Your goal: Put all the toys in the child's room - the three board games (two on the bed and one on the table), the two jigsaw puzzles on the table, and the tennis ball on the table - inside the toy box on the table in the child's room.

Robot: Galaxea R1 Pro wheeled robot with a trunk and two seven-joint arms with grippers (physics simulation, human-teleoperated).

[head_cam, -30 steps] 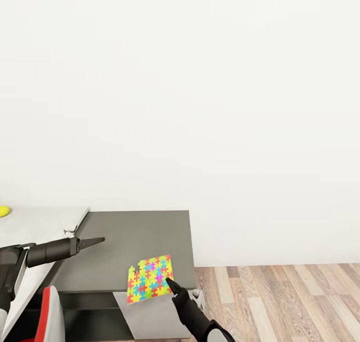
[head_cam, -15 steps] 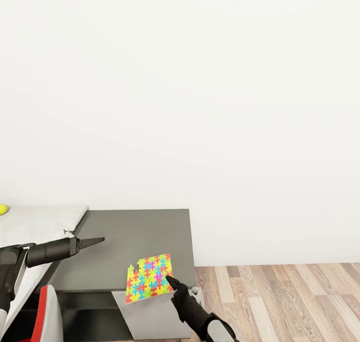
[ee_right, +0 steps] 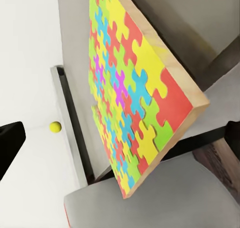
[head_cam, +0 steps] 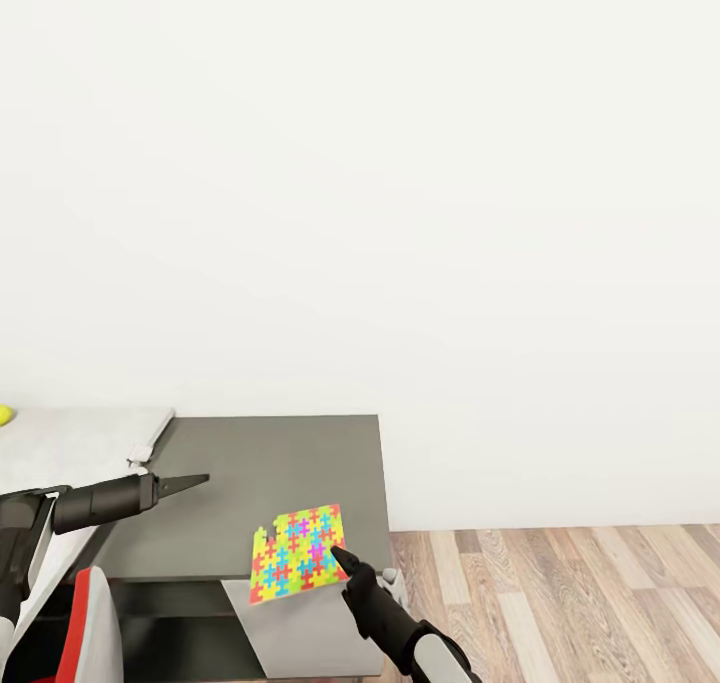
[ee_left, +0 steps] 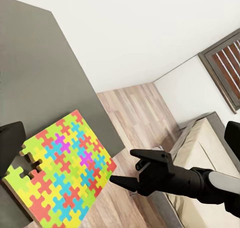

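Where the dark grey cabinet top (head_cam: 270,483) meets its front edge, a jigsaw puzzle (head_cam: 297,553) lies with its near side jutting past that edge, a flat slab of yellow, red, blue, green and purple interlocking pieces with one piece missing at a corner. In the right wrist view the puzzle (ee_right: 135,93) looks slightly lifted along its near side, showing a pale wooden rim. The right end effector (head_cam: 342,561) sits just at the puzzle's near right corner; whether it is grasping the slab or released I cannot tell, though the left wrist view shows its dark fingers (ee_left: 145,168) just beside the puzzle's edge (ee_left: 65,173). The left end effector (head_cam: 190,481) hovers over the cabinet top well to the left of the puzzle, fingers wide open, holding nothing. Farther left, the pale grey surface (head_cam: 80,443) carries the yellow tennis ball (head_cam: 4,415) at the picture's edge. A wood plank floor (head_cam: 560,603) and white wall (head_cam: 400,213) lie beyond, and a bed (ee_left: 210,143) shows in the left wrist view.
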